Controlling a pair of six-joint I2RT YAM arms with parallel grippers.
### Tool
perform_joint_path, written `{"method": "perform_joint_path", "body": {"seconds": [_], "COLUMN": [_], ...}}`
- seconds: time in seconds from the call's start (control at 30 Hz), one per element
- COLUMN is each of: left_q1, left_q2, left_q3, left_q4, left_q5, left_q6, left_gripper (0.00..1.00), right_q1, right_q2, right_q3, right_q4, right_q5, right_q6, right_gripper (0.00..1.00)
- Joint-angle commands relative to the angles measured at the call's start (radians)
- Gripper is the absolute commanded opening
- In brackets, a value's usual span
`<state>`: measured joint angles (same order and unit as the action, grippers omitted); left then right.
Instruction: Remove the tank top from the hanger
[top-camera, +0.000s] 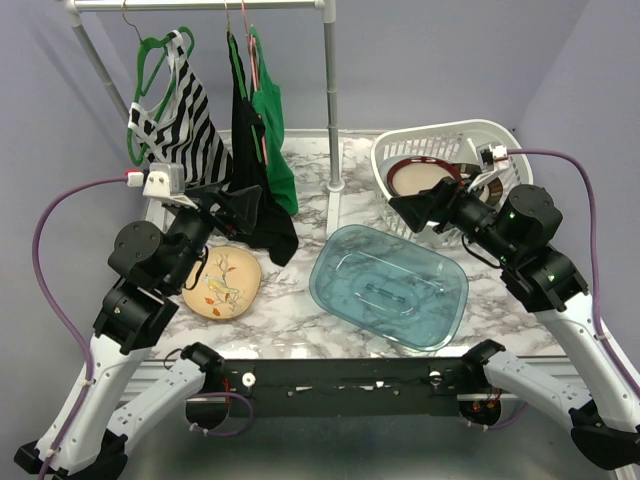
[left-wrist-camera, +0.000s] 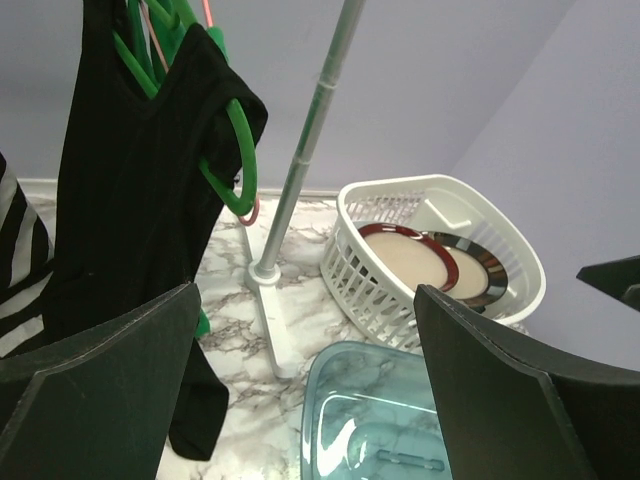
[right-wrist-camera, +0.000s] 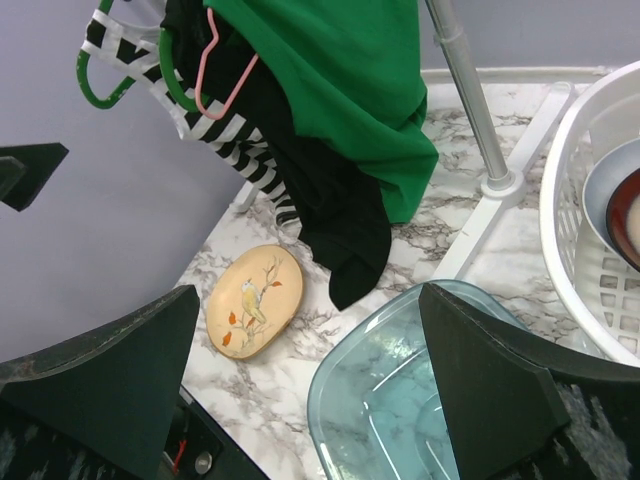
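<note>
Your left gripper (top-camera: 243, 207) is spread wide and empty, close to the lower part of the black tank top (top-camera: 248, 150). The top hangs on a green hanger (left-wrist-camera: 244, 160), with a striped top (top-camera: 185, 115) to its left and a green top (top-camera: 270, 110) to its right. Your right gripper (top-camera: 420, 208), also wide and empty, hovers by the white basket (top-camera: 450, 133) on the right.

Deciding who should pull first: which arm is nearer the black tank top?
Left. The left arm reaches right beside the black tank top; the right arm sits by the white basket.
</note>
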<state>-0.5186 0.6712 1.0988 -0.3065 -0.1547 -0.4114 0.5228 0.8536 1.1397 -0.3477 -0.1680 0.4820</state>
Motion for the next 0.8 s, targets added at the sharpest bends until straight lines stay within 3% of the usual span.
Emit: {"method": "perform_joint_path", "body": {"seconds": [0.0, 0.27, 0.53, 0.77], "left_q1": [0.0, 0.0, 0.0, 0.0], "left_q2": [-0.008, 0.033, 0.37, 0.614], "left_q3": [-0.013, 0.021, 0.442, 0.717], "left_q4": [-0.032, -0.034, -0.196, -0.244], "left_q5": [0.032, 0.0, -0.141, -0.328], "left_q6": [0.006, 0.049, 0.152, 0.236], "left_gripper": [0.97, 0.97, 0.97, 0.87], "right_q1": [0.005, 0.005, 0.005, 0.005], "right_q2": [-0.013, -0.011, -0.06, -0.099], "right_q3": [0.02, 0.014, -0.046, -0.107], "right_q4": [-0.014, 0.001, 0.085, 0.171], "right_q5": [0.044, 0.019, -0.039, -0.2], "right_q6": [0.004, 0.024, 0.059, 0.006], "right_gripper": [1.0, 1.0, 0.99, 0.89]}}
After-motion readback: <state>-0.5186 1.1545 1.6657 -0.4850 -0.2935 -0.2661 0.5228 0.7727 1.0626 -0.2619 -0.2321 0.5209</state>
